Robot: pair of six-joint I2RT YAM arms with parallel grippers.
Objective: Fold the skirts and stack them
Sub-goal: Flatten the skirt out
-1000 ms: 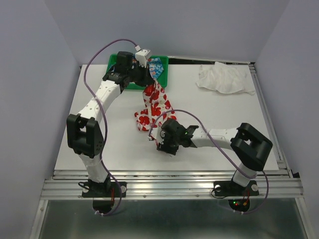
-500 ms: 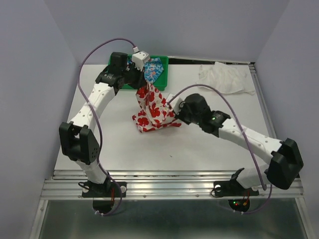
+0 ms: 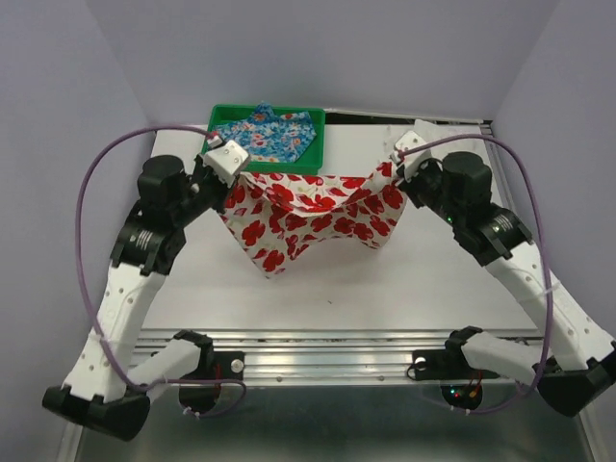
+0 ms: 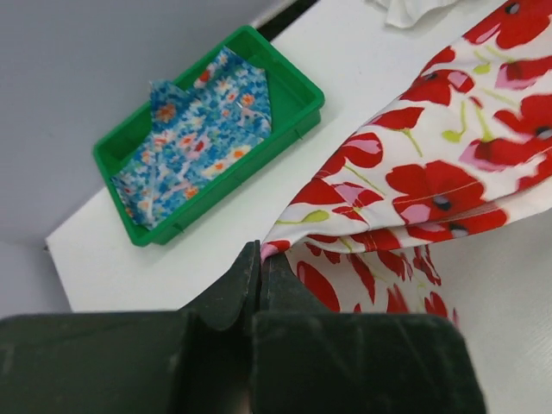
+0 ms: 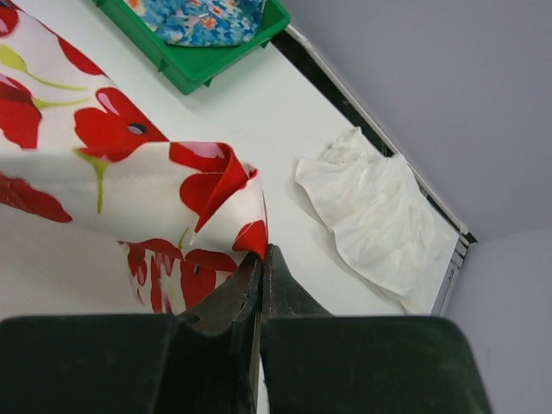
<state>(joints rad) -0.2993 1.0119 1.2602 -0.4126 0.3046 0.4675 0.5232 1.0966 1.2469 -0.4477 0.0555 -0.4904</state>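
The white skirt with big red flowers [image 3: 313,217] hangs spread between my two grippers above the table. My left gripper [image 3: 234,173] is shut on its left top corner [image 4: 274,248]. My right gripper [image 3: 399,166] is shut on its right top corner [image 5: 257,241]. The cloth sags in the middle and its lower edge hangs toward the table. The blue skirt with small flowers [image 3: 267,132] lies in the green tray [image 3: 279,166] at the back, also in the left wrist view [image 4: 197,129] and the right wrist view [image 5: 203,17].
A crumpled white cloth [image 5: 379,216] lies on the table at the back right, mostly hidden behind my right arm in the top view. The table's back edge and a dark gap run behind the tray.
Both grippers have moved apart, left one leftward and right one to the back right, stretching the red-flowered skirt wide between them. The blue skirt in the tray is uncovered.
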